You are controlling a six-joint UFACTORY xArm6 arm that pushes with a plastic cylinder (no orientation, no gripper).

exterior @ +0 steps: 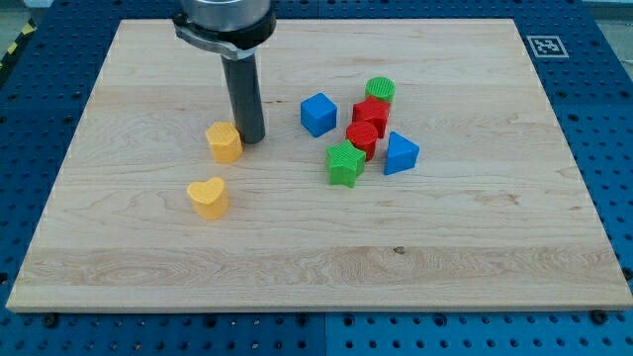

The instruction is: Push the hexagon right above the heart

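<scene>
A yellow hexagon (225, 141) lies on the wooden board, left of the middle. A yellow heart (208, 198) lies just below it, slightly to the view's left. My tip (250, 137) stands right beside the hexagon's right side, touching or nearly touching it. The dark rod rises from there to the view's top.
A blue cube (317, 114) lies right of the tip. Further right is a cluster: a green cylinder (380, 91), a red block (371, 114), a red cylinder (362, 137), a green star (344, 163) and a blue triangle (400, 154). The board's (475, 247) edges border a blue pegboard.
</scene>
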